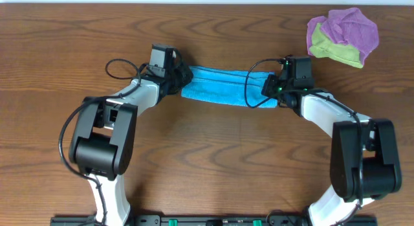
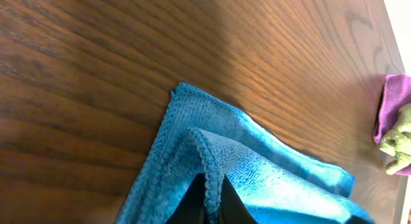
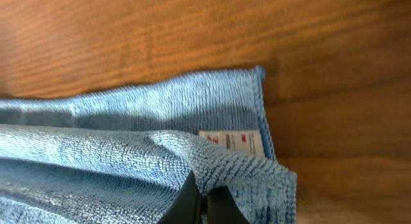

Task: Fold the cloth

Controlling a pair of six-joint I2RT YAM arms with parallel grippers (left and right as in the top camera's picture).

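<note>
Slippage is looming as the risk; the left tool (image 1: 183,80) and right tool (image 1: 271,86) are each pinching a thin hem at opposite ends of the cloth (image 1: 223,89), which is lying doubled in a narrow band on the table (image 1: 207,164) between them; uneven pulling could be tugging one edge free, skewing the fold.

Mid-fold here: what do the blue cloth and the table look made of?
The cloth: probably microfibre terry, matte, going by its fine looped pile and stitched hem. The table: wood or wood-look laminate, semi-gloss; dark grain streaks show, which one is unclear.
</note>
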